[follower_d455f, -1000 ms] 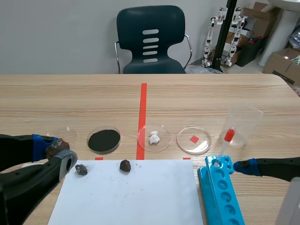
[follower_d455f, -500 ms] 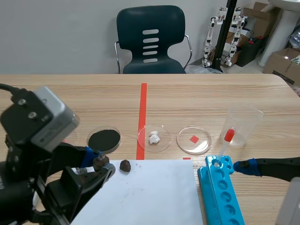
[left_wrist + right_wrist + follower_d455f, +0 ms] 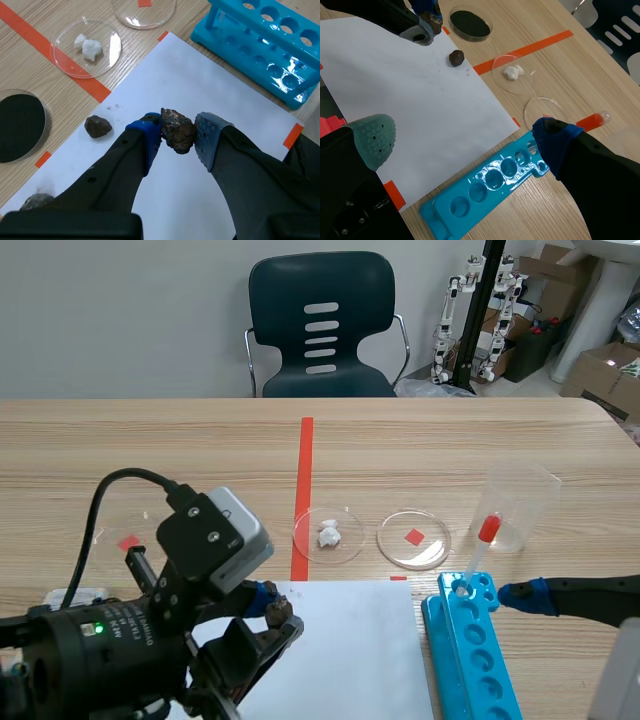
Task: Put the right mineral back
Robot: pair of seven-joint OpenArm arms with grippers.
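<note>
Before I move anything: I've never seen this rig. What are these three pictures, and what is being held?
This is a robot with two black arms. The wide picture looks from between them across the table. The other two come from a camera on each wrist, looking down past that arm's gripper. The left gripper is shut on a dark rock above a white sheet, where a smaller rock lies. Beyond the sheet stand dishes: black powder, white lumps, an empty dish. The right gripper is open, holding nothing, by a blue rack.
</note>
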